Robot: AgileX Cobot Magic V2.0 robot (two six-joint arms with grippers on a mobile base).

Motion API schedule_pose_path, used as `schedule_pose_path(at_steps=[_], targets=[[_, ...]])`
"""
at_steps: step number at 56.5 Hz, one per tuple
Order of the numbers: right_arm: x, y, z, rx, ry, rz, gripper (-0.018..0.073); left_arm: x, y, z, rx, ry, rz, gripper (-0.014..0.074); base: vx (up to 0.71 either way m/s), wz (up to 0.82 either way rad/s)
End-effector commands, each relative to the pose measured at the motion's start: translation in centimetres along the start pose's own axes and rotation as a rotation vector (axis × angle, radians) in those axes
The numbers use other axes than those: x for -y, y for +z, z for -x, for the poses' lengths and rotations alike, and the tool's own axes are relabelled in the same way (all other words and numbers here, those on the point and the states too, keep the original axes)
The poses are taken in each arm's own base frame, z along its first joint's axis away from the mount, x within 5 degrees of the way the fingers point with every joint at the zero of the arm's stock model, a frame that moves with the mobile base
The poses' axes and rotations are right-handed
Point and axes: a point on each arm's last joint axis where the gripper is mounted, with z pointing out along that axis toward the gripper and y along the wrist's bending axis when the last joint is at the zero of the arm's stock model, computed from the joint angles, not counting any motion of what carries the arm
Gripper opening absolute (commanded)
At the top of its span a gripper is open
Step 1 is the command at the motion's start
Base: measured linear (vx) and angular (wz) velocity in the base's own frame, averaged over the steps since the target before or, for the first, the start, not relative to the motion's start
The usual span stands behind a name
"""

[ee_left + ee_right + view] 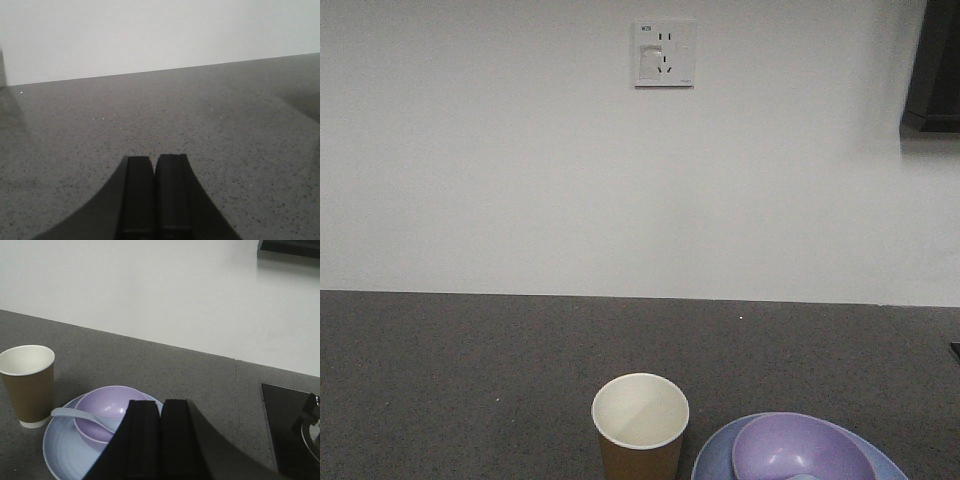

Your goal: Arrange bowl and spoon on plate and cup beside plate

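The lavender bowl (104,407) sits on the pale blue plate (65,450), seen also at the front view's bottom edge as bowl (800,450) on plate (715,460). The pale spoon (82,416) rests in the bowl, its handle sticking out over the left rim. The brown paper cup (29,385) stands upright just left of the plate, cup (640,425) likewise in the front view. My right gripper (161,402) is shut and empty, just right of the bowl. My left gripper (154,159) is shut over bare countertop with nothing in it.
A dark speckled countertop (470,360) runs back to a white wall with a socket (664,53). A black inset panel with a metal fitting (295,430) lies to the right of the plate. A seam (236,390) crosses the counter.
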Motion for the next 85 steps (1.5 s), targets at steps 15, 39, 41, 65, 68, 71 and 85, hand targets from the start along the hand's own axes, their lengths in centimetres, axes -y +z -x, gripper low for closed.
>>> schedule_pose_path(at_steps=[15, 39, 41, 65, 68, 71, 85], targets=[[0.2, 0.0, 1.3, 0.078, -0.012, -0.015, -0.0008, 0.0, -0.3, 1.5, 0.105, -0.001, 0.003, -0.0006, 0.00, 0.00], [0.2, 0.2, 1.2, 0.077, -0.013, -0.018, -0.0008, 0.0, -0.3, 1.5, 0.105, -0.001, 0.003, -0.0006, 0.00, 0.00], [0.3, 0.6, 1.1, 0.087, -0.005, -0.019, -0.0008, 0.0, -0.3, 1.5, 0.105, -0.001, 0.003, -0.0006, 0.00, 0.00], [0.1, 9.5, -13.1, 0.262, 0.156, -0.112, -0.0008, 0.0, -0.3, 1.5, 0.104, -0.001, 0.003, -0.0006, 0.00, 0.00], [0.0, 9.4, -15.1, 0.316, 0.153, -0.133, -0.0008, 0.0, -0.3, 1.5, 0.104, -0.001, 0.003, -0.0006, 0.00, 0.00], [0.0, 9.2, -16.0, 0.339, 0.151, -0.147, -0.0008, 0.0, -0.3, 1.5, 0.104, -0.001, 0.003, -0.0006, 0.00, 0.00], [0.3, 8.0, -17.1, 0.284, 0.102, -0.284, -0.0008, 0.0, -0.3, 1.5, 0.104, -0.001, 0.003, -0.0006, 0.00, 0.00]])
